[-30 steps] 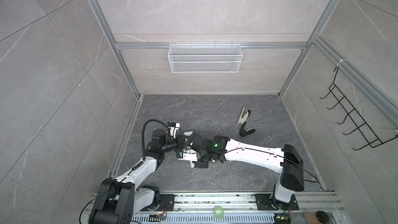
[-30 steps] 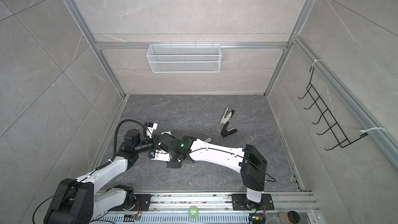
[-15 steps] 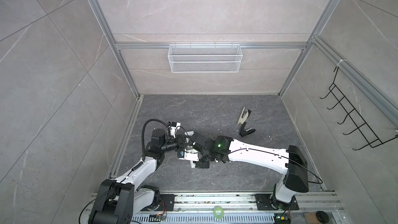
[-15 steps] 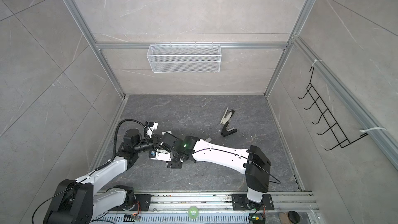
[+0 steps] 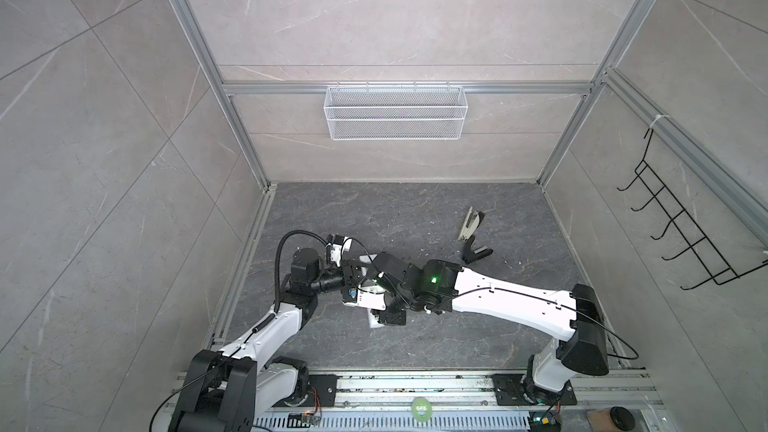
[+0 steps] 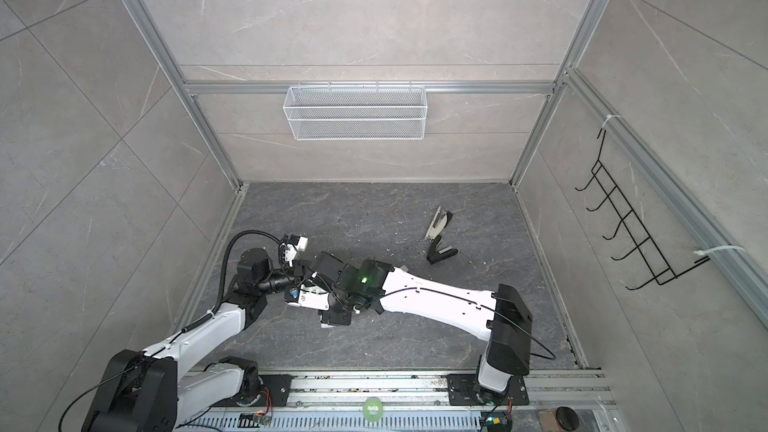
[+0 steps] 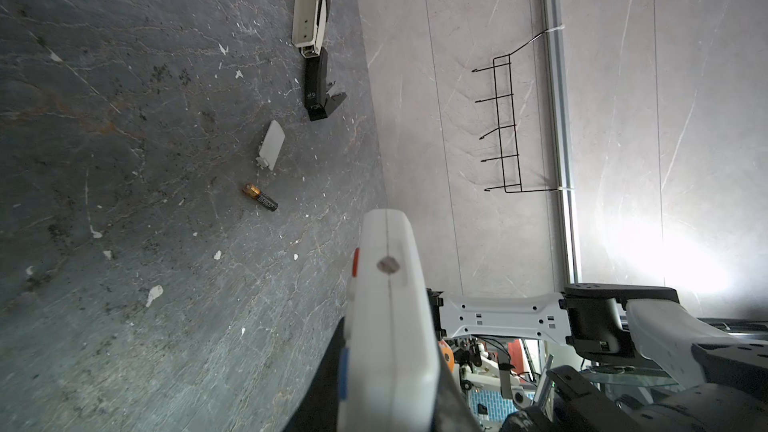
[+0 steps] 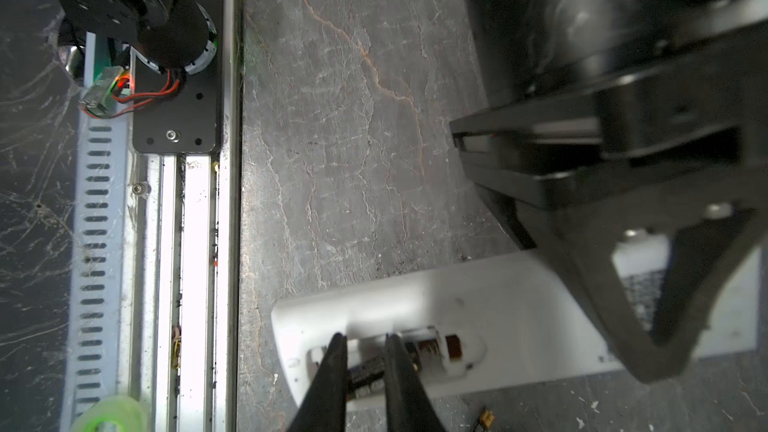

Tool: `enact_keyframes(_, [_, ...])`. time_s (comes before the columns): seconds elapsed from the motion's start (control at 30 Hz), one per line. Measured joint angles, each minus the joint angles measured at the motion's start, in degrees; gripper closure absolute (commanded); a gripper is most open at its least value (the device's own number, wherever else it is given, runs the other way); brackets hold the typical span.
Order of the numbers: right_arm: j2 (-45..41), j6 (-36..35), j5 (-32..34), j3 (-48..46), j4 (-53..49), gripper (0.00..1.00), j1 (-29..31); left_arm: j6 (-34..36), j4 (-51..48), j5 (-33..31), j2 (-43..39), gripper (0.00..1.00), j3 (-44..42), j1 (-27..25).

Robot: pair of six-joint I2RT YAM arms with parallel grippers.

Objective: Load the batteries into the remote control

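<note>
My right pincer (image 8: 365,340), narrow around the small dark gold-ended battery (image 8: 368,369), seems to be loosening; I cannot tell if it squeezes. The battery now lies in the slim white plastic remote control (image 8: 415,297), up above the grey stone floor (image 5: 415,347), gripped by my left pincer (image 7: 388,367). So one looks in.

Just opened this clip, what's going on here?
The left gripper holds the white remote with its back exposed and its cover off. The right gripper has its jaws on either side of a battery lying in the open compartment; whether they actually grip it is unclear. The second battery and the cover lie on the table.
</note>
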Motion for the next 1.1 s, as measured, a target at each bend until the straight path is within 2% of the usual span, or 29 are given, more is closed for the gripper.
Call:
enact_keyframes(0.27, [-4.63,-0.55,1.64,-1.62,-2.47,0.76,0.48,-0.26,0.04,0.35,0.0,1.0,0.0,-0.02])
enact_keyframes(0.7, [-2.64,-3.98,5.9,-3.02,-4.7,0.76,1.53,-0.63,0.04,0.37,0.0,1.0,0.0,-0.02])
enact_keyframes(1.1, [-2.34,-5.9,6.78,-3.04,-5.01,0.71,3.61,-0.68,0.04,0.37,0.0,1.0,0.0,-0.02])
